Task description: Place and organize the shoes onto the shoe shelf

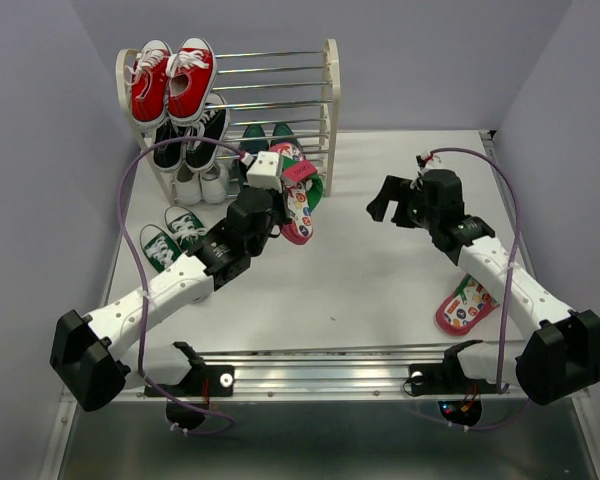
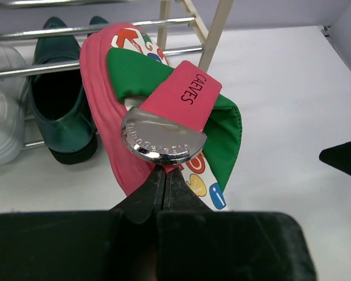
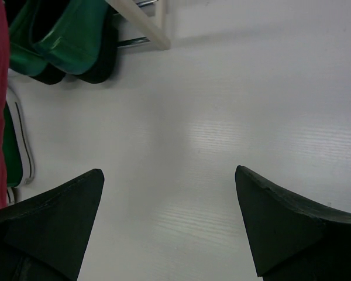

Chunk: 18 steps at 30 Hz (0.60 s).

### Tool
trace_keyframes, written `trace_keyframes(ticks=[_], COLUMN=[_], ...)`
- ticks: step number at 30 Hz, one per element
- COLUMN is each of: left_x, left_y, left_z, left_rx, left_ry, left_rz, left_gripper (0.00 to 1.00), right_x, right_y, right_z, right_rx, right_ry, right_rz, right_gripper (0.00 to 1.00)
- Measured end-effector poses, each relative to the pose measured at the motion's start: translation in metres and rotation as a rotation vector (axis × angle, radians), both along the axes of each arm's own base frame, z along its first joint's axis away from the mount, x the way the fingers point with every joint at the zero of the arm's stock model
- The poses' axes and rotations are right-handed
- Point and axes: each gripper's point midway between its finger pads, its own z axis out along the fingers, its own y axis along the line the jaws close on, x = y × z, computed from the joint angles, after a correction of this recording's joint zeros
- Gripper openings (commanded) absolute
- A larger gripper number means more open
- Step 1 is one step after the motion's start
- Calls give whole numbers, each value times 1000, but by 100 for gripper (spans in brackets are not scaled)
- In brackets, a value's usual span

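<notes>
My left gripper (image 1: 284, 183) is shut on the strap of a pink-red flip-flop (image 1: 299, 205) and holds it in front of the shoe shelf (image 1: 330, 100); in the left wrist view the flip-flop (image 2: 102, 99) hangs from my shut gripper (image 2: 164, 175) by its pink and green strap. The dark green loafers (image 1: 267, 137) stand on the lowest tier; one shows in the left wrist view (image 2: 61, 111). The green canvas sneakers (image 1: 172, 236) lie on the table left of my arm. The other flip-flop (image 1: 466, 305) lies at the right. My right gripper (image 1: 382, 205) is open and empty above the table.
Red sneakers (image 1: 172, 78) sit on the shelf's top tier, black sneakers (image 1: 190, 135) below them, white shoes (image 1: 201, 183) lowest at the left. The table (image 1: 380, 290) has walls left, right and behind. The shelf's leg (image 3: 141, 23) shows in the right wrist view.
</notes>
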Motion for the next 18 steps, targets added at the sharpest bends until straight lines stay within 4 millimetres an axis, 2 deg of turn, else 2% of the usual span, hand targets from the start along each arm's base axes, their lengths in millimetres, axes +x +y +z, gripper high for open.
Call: trace_keyframes(ticks=[4,10,14,18], left_x=[8,26,43,64], left_y=[3,16,28,43], left_z=[19,41,49,48], left_rx=[-6,-7,4,11], left_ry=[-50,-108,-134,-137], left_rz=[4,32,47,65], left_gripper=[0,0,0,0], right_x=[4,5,4,5], right_y=[18,45,51,51], right_z=[11,13,10,11], right_rx=[46,107,113,104], right_ry=[-47,-72,-69,-78], right_rz=[91,245,286,292], right_gripper=[100,100,100,100])
